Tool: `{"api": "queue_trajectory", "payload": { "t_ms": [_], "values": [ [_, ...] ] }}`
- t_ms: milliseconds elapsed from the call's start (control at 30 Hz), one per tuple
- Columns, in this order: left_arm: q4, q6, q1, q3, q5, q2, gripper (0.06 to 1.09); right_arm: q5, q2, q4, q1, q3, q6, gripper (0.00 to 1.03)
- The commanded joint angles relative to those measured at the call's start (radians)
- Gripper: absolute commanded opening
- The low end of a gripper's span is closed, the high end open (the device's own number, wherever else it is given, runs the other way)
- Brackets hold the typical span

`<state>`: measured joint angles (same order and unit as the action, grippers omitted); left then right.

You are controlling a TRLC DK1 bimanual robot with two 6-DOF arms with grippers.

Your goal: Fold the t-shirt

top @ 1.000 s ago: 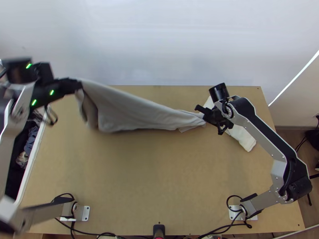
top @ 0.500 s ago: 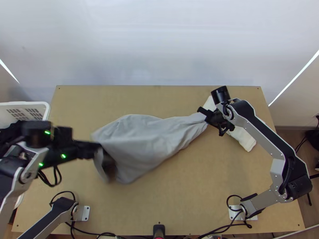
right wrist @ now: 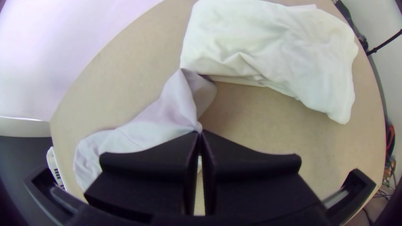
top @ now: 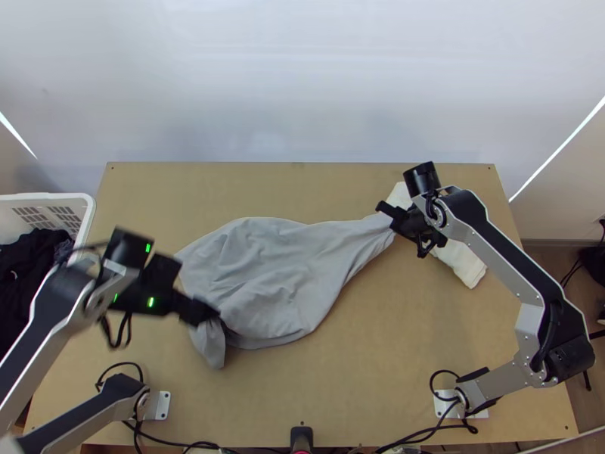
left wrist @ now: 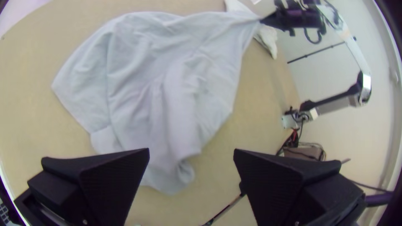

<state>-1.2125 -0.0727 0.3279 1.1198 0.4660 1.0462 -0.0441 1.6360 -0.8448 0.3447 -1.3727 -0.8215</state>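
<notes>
Wood desk [top: 378,340], grey t-shirt [top: 265,272] on it, left to middle, rumpled. Left gripper [left wrist: 191,150]: fingers spread. Right gripper [right wrist: 200,130]: fingers pinch 1 t-shirt end. Looks hardly begun: smoothing, folding to do.

On the table [top: 393,340] lies the t-shirt [top: 265,272] — cloth [top: 463,262] at the table's far right, basket [top: 45,198] at its left, clothes [top: 25,265] inside

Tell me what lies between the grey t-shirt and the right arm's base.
Beyond the shirt, bare tabletop, then a black cable loop beside the base, as the top view shows.
</notes>
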Motion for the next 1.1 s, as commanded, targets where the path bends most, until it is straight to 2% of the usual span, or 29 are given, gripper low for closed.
{"api": "queue_trajectory", "payload": {
  "t_ms": [0, 67, 133, 200, 300, 633, 800, 833, 900, 933, 1000, 1067],
  "values": [
    [0.054, -0.002, -0.219, 0.167, 0.023, 0.328, 1.04, 0.000, -0.001, 0.004, 0.000, -0.002, -0.001, 0.03],
    [0.091, -0.030, -0.270, 0.221, 0.051, 0.433, 1.04, 0.000, -0.002, 0.004, -0.001, -0.003, 0.001, 0.03],
    [0.174, -0.056, -0.303, 0.235, 0.039, 0.523, 1.04, 0.000, -0.002, 0.004, -0.003, -0.008, 0.001, 0.03],
    [0.238, -0.053, -0.320, 0.238, 0.017, 0.589, 1.04, 0.000, -0.002, 0.004, -0.004, -0.009, 0.001, 0.03],
    [0.258, -0.024, -0.322, 0.253, -0.006, 0.653, 1.04, 0.000, -0.005, 0.004, -0.006, -0.012, 0.001, 0.03],
    [0.487, 0.037, -0.283, 0.187, -0.188, 0.758, 1.04, 0.000, 0.004, 0.016, 0.000, -0.014, -0.008, 0.03],
    [0.524, 0.044, -0.244, 0.163, -0.230, 0.782, 1.03, 0.000, 0.008, 0.018, 0.002, -0.023, -0.010, 0.03],
    [0.531, 0.042, -0.236, 0.160, -0.233, 0.781, 0.99, 0.000, 0.008, 0.018, 0.002, -0.023, -0.010, 0.03],
    [0.548, 0.054, -0.216, 0.143, -0.233, 0.759, 0.79, 0.000, 0.010, 0.016, 0.002, -0.023, -0.010, 0.03],
    [0.590, 0.053, -0.211, 0.121, -0.231, 0.736, 0.62, 0.000, 0.010, 0.016, 0.002, -0.023, -0.010, 0.03],
    [0.714, 0.039, -0.204, 0.064, -0.231, 0.672, 0.10, 0.000, 0.008, 0.018, 0.000, -0.023, -0.010, 0.03],
    [0.777, 0.007, -0.207, 0.051, -0.227, 0.638, 0.09, 0.000, 0.008, 0.016, 0.000, -0.023, -0.010, 0.03]
  ]
}}
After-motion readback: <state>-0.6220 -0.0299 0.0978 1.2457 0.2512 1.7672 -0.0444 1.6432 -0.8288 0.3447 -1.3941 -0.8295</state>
